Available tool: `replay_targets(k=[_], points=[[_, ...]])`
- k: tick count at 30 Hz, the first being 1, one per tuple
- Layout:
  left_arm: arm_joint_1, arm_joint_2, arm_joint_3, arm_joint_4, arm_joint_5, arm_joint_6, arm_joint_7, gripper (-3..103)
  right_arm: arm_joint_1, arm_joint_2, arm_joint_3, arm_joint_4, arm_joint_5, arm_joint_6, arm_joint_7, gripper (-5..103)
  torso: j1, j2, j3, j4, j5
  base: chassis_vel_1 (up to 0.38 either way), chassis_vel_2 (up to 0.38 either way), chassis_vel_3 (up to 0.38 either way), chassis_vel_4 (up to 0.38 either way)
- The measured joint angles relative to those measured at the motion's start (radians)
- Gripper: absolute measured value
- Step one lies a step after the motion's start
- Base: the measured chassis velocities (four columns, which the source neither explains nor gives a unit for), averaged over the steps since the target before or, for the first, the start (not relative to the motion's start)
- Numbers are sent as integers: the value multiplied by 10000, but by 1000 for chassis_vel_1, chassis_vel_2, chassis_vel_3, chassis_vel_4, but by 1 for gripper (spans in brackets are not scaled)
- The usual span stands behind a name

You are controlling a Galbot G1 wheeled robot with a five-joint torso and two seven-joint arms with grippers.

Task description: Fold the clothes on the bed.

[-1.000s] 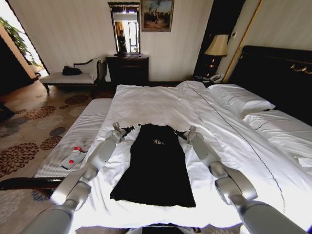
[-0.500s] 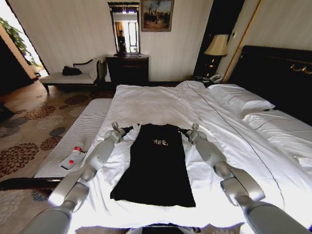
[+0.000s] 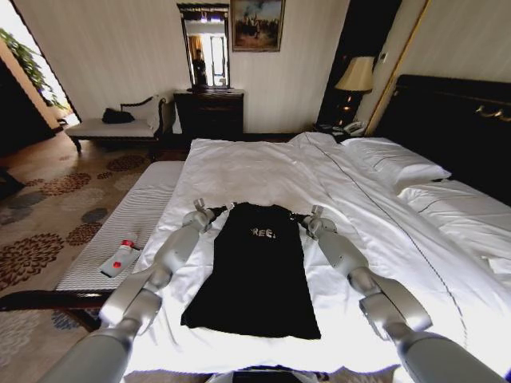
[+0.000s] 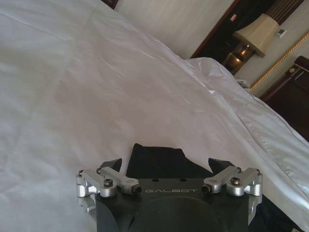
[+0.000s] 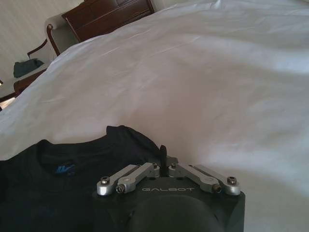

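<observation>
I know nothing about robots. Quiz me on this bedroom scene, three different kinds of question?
1. True or false: the black T-shirt lies on the bench.
2. Which end of the shirt are the left gripper and right gripper at? A collar, B hem.
3. Fill in: the bottle on the bench has a ___ cap.

Key: 1 false, it lies on the bed. 2 A, one at each shoulder. 3 red.

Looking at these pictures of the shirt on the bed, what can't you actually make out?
- T-shirt lettering: start of the word unclear in head view.
- Collar label: right wrist view, blurred.
- Bed near edge: cut off by head view's bottom edge.
</observation>
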Motion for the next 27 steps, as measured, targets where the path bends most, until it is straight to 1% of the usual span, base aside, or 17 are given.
replay_targets(k=[2,3,4,6,8,13,17,19,21,24,26,27], points=[[-54,-103,-10,248,178,-176,20,100,-61,27,7,41,3,-20,48,3,0,0,1,-1,0,0,0,0,0],[-74,-124,-20,361,284,-317,45,100,-64,51,5,52,16,-30,57,3,0,0,0,5,0,0,0,0,0],[-74,-124,-20,361,284,-317,45,100,-64,51,5,52,16,-30,57,3,0,0,0,5,0,0,0,0,0],[-157,-194,-67,733,572,-689,79,100,-65,84,-8,90,43,-60,80,3,-1,0,0,9,-1,0,0,0,0],[-184,-217,-239,956,827,-821,65,100,-64,132,-35,116,66,-84,101,3,-1,0,0,7,-3,0,0,0,0],[-165,-201,-576,1063,1019,-825,35,100,-9,227,-147,116,92,-95,104,3,-1,0,0,9,0,0,0,0,0],[-137,-295,-680,1193,1067,-835,331,100,28,229,-232,165,199,-141,124,3,-1,0,1,8,-2,0,0,0,0],[-137,-347,-682,1215,1078,-836,366,100,28,202,-240,179,228,-150,132,3,-1,0,0,8,-2,0,0,0,0],[-199,-508,-725,1449,1172,-858,427,100,36,142,-268,187,302,-176,153,3,-2,1,0,-1,-2,0,0,0,0],[-234,-579,-751,1606,1220,-871,480,100,86,144,-325,187,341,-194,168,3,-2,0,0,-5,-1,0,0,0,0],[-238,-598,-754,1722,1254,-896,548,100,131,192,-391,187,359,-208,181,3,-2,0,0,5,-1,0,0,0,0],[-238,-598,-754,1722,1254,-896,548,100,131,192,-391,187,359,-208,181,3,-2,0,0,5,-1,0,0,0,0]])
